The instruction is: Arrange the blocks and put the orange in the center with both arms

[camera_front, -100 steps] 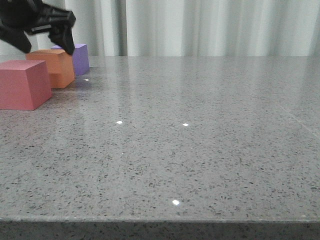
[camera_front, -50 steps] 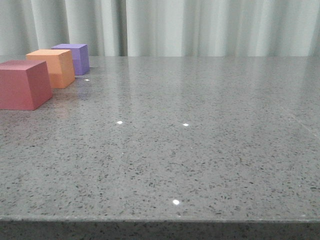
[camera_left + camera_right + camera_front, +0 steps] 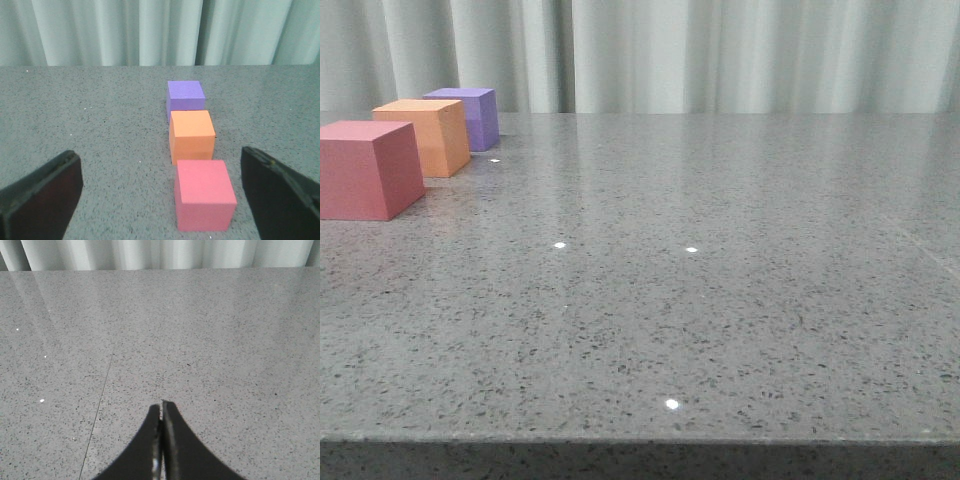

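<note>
A grey speckled stone tabletop (image 3: 720,300) fills the scene from the near edge to the far end. Small bright light spots (image 3: 671,404) glint on its polished surface. Behind it hangs a pale pleated curtain (image 3: 740,50).

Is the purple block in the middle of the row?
No, the orange block sits in the middle, with the purple block at one end and the red-pink block at the other.
</note>
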You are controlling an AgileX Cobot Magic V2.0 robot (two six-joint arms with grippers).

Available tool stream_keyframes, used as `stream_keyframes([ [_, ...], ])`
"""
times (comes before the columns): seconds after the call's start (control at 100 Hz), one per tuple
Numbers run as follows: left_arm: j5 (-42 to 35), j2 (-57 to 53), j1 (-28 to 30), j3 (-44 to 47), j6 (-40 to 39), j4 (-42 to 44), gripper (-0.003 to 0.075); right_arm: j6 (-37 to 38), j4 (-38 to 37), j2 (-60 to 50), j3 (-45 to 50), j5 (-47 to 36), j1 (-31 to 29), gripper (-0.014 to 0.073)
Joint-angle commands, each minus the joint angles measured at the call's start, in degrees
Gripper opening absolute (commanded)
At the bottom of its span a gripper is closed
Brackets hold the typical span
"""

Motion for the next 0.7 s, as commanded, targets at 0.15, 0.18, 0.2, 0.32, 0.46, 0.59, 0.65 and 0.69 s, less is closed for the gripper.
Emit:
stream_keyframes([
  [0.15,-4.3,-13.3,0.1,4.9,0.0,-0.9,0.0411,-0.2,-1.0,0.3,-1.6,-4.2,-0.4,-0.0066],
  [0.18,-4.3,-14.4,0.1,5.4,0.0,-0.9,0.0368,-0.2,-1.0,0.3,-1.6,-4.2,-0.4,-0.0066],
  [0.2,-4.3,-15.1,0.1,5.6,0.0,-0.9,0.0335,-0.2,-1.0,0.3,-1.6,-4.2,-0.4,-0.0066],
  [0.32,-4.3,-18.2,0.1,6.4,0.0,-0.9,0.0136,-0.2,-1.0,0.3,-1.6,-4.2,-0.4,-0.0066],
  [0.46,-4.3,-18.8,0.1,6.5,0.0,-0.9,-0.002,-0.2,-1.0,0.3,-1.6,-4.2,-0.4,-0.0066],
  [0.59,-4.3,-18.8,0.1,6.5,0.0,-0.9,-0.0019,-0.2,-1.0,0.3,-1.6,-4.2,-0.4,-0.0066],
  [0.65,-4.3,-18.8,0.1,6.5,0.0,-0.9,-0.0019,-0.2,-1.0,0.3,-1.6,-4.2,-0.4,-0.0066],
  [0.69,-4.3,-18.8,0.1,6.5,0.0,-0.9,-0.0019,-0.2,-1.0,0.3,-1.6,-4.2,-0.4,-0.0066],
])
